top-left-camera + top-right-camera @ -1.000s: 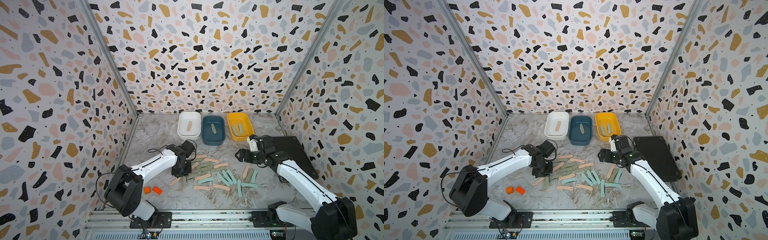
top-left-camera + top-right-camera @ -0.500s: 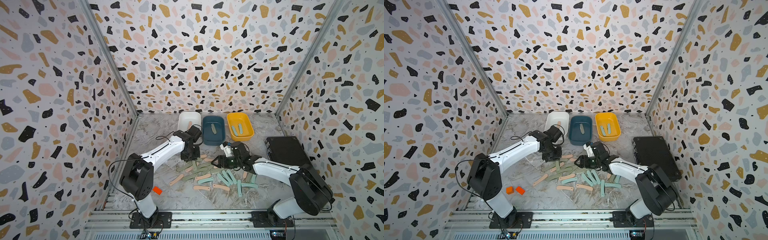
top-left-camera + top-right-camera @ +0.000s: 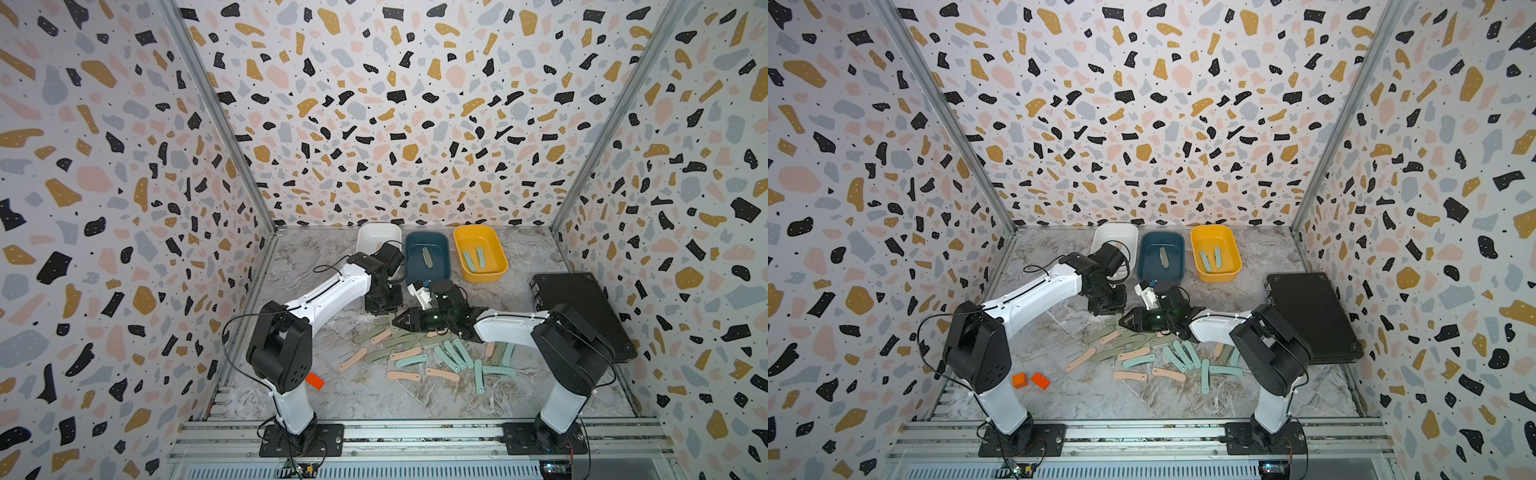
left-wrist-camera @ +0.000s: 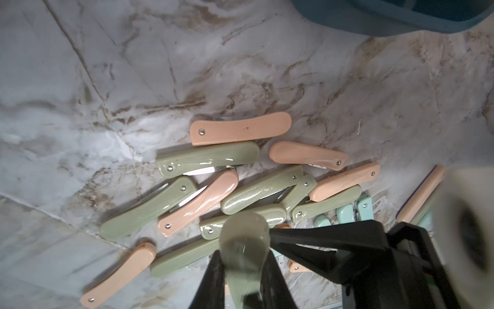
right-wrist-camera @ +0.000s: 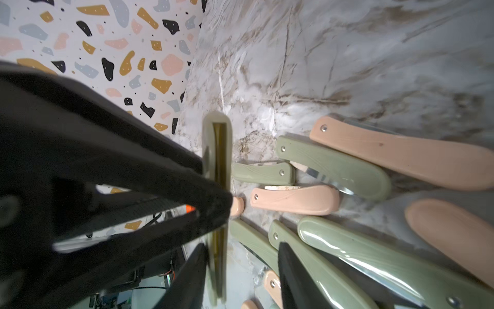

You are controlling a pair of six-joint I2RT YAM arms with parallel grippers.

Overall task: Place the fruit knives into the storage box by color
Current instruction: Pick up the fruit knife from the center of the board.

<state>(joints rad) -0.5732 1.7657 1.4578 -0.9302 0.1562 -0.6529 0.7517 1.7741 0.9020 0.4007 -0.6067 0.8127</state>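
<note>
Three knives [image 3: 427,257] are visibly boxed, most lie on your bench [image 3: 316,266]; left gripper [image 4: 242,254] holds a green knife [image 4: 243,235], right gripper [image 5: 243,246] half-open.

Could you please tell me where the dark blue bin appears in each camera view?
Both top views: dark blue bin at the back, between the white bin and the yellow bin.
Left wrist: only a strip of its wall, at the frame's edge.
Right wrist: not in it.
Shared landmark: the heap of fruit knives, in every view.
</note>
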